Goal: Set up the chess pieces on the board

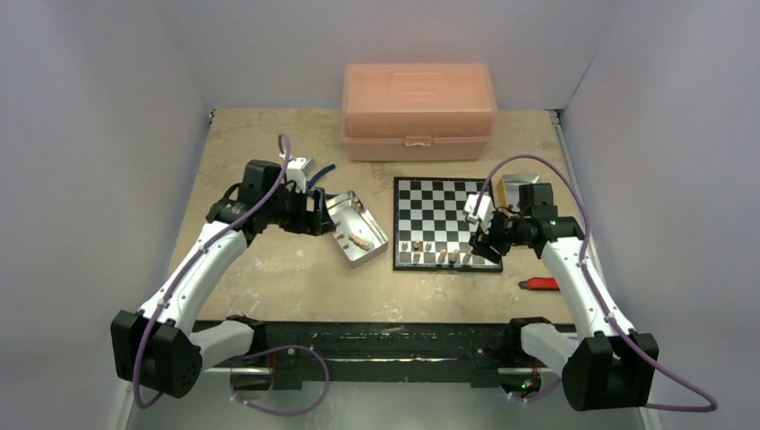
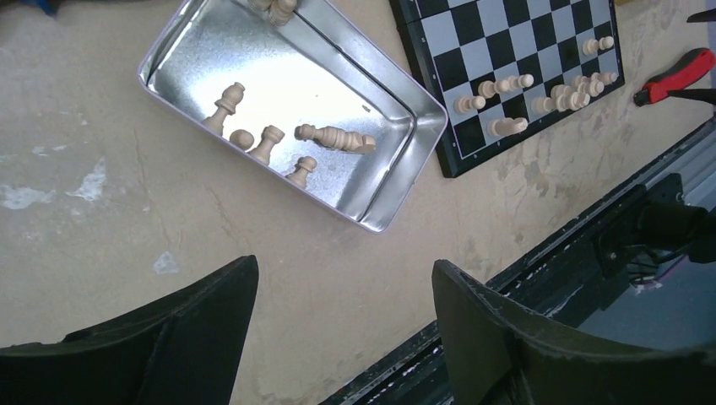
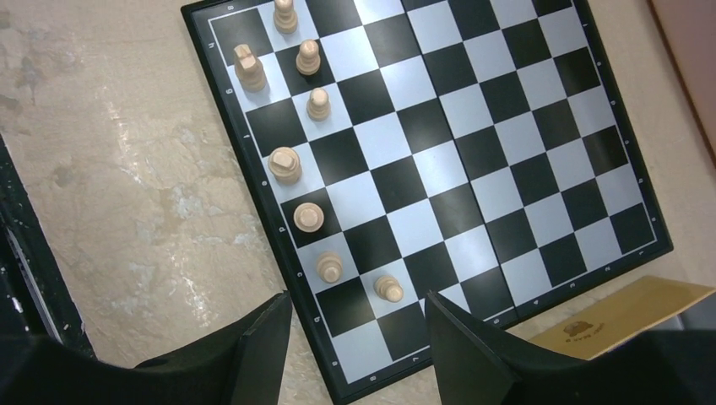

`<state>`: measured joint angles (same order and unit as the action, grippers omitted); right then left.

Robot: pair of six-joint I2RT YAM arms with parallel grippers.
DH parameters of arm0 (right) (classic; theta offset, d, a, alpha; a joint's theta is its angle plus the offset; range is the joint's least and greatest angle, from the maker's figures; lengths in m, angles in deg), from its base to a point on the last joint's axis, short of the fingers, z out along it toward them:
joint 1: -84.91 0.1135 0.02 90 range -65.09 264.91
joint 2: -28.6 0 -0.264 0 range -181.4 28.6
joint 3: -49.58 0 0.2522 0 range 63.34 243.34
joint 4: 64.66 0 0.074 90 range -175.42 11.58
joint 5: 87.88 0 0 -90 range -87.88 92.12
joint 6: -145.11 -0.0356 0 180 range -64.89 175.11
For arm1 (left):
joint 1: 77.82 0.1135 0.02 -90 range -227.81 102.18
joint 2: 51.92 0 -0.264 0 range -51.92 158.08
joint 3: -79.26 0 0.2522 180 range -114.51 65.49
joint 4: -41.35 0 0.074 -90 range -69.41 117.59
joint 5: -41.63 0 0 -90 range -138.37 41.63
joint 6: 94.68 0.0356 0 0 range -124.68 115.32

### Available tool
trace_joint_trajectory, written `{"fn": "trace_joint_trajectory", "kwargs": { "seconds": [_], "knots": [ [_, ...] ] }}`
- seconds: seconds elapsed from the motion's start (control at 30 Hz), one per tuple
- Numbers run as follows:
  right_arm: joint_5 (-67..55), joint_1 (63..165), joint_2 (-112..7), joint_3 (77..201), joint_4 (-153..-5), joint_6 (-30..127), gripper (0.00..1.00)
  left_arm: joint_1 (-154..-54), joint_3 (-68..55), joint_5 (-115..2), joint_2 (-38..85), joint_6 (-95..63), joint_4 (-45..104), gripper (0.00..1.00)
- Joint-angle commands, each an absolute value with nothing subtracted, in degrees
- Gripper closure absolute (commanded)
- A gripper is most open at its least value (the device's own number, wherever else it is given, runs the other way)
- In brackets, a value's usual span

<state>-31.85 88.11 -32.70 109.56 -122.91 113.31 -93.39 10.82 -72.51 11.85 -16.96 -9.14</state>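
Note:
The black and silvery board (image 1: 445, 222) lies right of centre on the table. Several tan chess pieces (image 1: 435, 255) stand in its two front rows; in the right wrist view they (image 3: 284, 164) line the board's (image 3: 473, 169) left edge. My right gripper (image 1: 488, 242) hovers open over the board's near right corner, and nothing sits between its fingers (image 3: 356, 308). One pawn (image 3: 388, 288) stands just beyond the fingertips. My left gripper (image 1: 318, 213) is open and empty (image 2: 346, 266) over bare table beside the metal tin (image 2: 253, 76), where several more tan pieces (image 2: 333, 137) lie.
A large pink box (image 1: 418, 109) stands behind the board. A red-handled tool (image 1: 540, 284) lies right of the board's near corner. A tan card or lid (image 3: 625, 316) lies by the board's right edge. A black rail (image 1: 376, 340) runs along the table's front edge.

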Motion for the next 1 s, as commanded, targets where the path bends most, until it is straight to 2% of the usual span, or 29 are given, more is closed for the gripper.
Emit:
{"fn": "trace_joint_trajectory", "kwargs": {
  "seconds": [0.0, 0.1, 0.2, 0.33, 0.5, 0.6, 0.7, 0.83, 0.9, 0.97],
  "knots": [
    [-35.68, 86.99, -30.13, 111.77, -122.51, 111.57, 0.37, -96.99, 6.44, -70.55, 15.87, -27.51, -6.32, 0.26],
    [-36.14, 86.69, -28.97, 111.61, -121.57, 110.39, 0.37, -102.95, 4.58, -61.66, 18.51, -33.95, -5.77, 0.27],
    [-36.2, 86.67, -28.71, 111.51, -121.06, 109.96, 0.37, -105.62, 2.86, -55.5, 22.62, -43.23, -6.22, 0.38],
    [-36.6, 86.67, -28.47, 111.53, -121.11, 110.02, 0.38, -106.61, -1.98, -50.53, 28.92, -46.02, -8.8, 0.39],
    [-37.23, 86.67, -27.89, 111.51, -121.64, 110.49, 0.38, -106.64, -4.57, -55.47, 35.46, -30.88, -5.08, 0.42],
    [-37.34, 86.67, -27.57, 111.35, -121.67, 110.82, 0.38, -106.64, -5.57, -56.42, 37.6, -21.13, -9.08, 0.43],
    [-37.6, 86.67, -27.82, 111.33, -121.86, 111.15, 0.38, -106.83, -9.68, -52.6, 41.04, -14.33, -16.64, 0.46],
    [-37.95, 86.67, -28.13, 111.28, -122.27, 111.89, 0.38, -106.91, -12.47, -50.57, 44.61, -12.32, -19.63, 0.53],
    [-37.87, 86.67, -28.09, 111.24, -122.26, 111.89, 0.38, -106.91, -12.4, -53.74, 45.05, -13.94, -18.7, 0.56],
    [-37.74, 86.67, -28.09, 111.21, -122.28, 111.97, 0.38, -106.91, -11.57, -58.02, 44.92, -18.69, -16.27, 0.65]
  ]
}}
